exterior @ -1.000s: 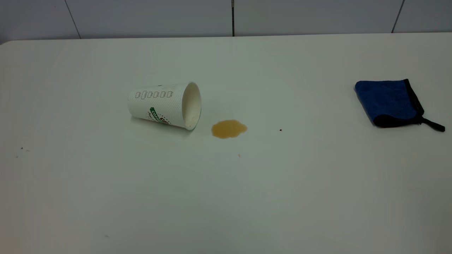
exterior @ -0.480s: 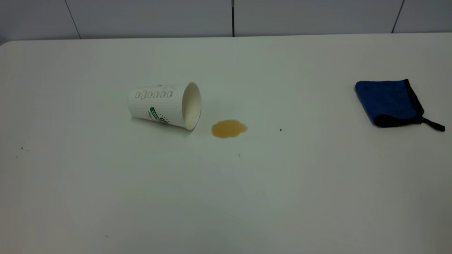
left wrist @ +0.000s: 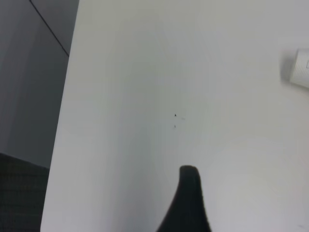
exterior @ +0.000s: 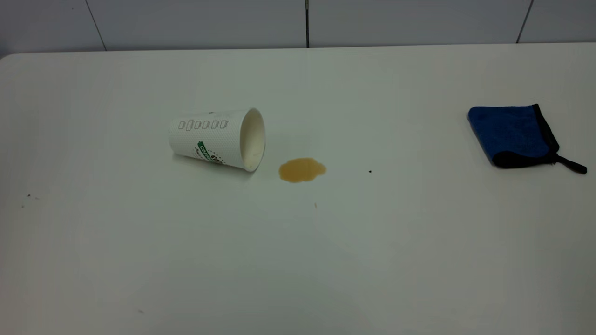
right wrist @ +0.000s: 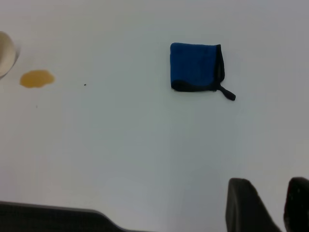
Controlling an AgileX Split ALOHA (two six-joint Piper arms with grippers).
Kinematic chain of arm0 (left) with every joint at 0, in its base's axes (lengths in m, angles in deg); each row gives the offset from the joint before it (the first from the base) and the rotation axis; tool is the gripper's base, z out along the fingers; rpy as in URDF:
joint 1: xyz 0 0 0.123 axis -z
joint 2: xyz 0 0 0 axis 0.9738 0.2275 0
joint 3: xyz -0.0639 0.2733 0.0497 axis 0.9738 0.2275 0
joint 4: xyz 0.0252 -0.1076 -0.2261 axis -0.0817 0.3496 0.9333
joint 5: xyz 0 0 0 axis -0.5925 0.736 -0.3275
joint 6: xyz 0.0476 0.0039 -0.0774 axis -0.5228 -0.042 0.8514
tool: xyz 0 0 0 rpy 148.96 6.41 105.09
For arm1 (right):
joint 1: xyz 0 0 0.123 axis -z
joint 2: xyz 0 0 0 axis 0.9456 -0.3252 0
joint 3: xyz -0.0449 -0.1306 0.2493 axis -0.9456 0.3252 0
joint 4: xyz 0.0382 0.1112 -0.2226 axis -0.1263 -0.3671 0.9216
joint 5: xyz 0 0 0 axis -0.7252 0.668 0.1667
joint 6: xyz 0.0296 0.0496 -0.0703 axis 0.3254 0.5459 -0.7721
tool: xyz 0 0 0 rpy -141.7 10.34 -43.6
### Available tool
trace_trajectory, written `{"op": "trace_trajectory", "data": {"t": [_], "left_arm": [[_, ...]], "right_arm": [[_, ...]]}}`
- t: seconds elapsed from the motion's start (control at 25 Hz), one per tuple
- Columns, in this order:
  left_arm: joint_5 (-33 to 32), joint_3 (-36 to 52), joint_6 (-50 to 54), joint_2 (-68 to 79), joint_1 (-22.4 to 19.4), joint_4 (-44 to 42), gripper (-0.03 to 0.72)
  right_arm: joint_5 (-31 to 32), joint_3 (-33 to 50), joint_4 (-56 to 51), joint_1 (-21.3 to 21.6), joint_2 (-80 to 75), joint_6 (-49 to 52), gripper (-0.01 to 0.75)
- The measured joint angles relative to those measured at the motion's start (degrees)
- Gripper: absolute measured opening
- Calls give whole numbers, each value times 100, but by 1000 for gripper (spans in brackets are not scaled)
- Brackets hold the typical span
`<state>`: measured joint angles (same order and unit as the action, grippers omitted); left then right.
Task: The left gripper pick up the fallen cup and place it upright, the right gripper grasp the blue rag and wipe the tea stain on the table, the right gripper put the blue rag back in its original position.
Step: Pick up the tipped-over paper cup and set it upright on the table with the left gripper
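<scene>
The cup [exterior: 217,138] lies on its side left of the table's [exterior: 298,260] middle, mouth towards the right. Just right of its rim sits the amber tea stain [exterior: 302,170]. The folded blue rag [exterior: 511,134] lies far right, black loop tail pointing right. Neither gripper shows in the exterior view. In the left wrist view one black finger [left wrist: 188,198] of my left gripper [left wrist: 239,193] hangs over bare table, open, far from the cup's base [left wrist: 300,72]. My right gripper [right wrist: 270,186] is open by a narrow gap and empty, well short of the rag [right wrist: 194,66] and stain [right wrist: 36,78].
A grey tiled wall [exterior: 298,23] runs behind the table's far edge. A few tiny dark specks [exterior: 370,171] dot the surface. The table's side edge and dark floor [left wrist: 29,145] show in the left wrist view.
</scene>
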<state>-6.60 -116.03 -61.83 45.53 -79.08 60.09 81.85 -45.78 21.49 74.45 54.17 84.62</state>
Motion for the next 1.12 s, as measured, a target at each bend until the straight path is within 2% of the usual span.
{"op": "trace_trajectory", "data": {"t": [0.12,0.24,0.44,0.56,0.76,0.92,1.12], "left_arm": [[179,-523,-20,867,279,-141,719],[294,-1012,72,1730,742,-433,719],[274,-1807,1039,3391,1868,-1537,718],[60,-2365,1907,4398,2561,-2473,718],[-202,-3249,2768,5937,3560,-3432,710],[-441,-3934,3025,6959,4045,-3709,703],[-470,-4550,3064,7851,4284,-3749,699]], "right_arm": [[0,0,0,0,0,0,238],[0,0,0,0,0,0,238],[0,0,0,0,0,0,238],[0,0,0,0,0,0,238],[0,0,0,0,0,0,238],[0,0,0,0,0,0,238],[0,0,0,0,0,0,238]]}}
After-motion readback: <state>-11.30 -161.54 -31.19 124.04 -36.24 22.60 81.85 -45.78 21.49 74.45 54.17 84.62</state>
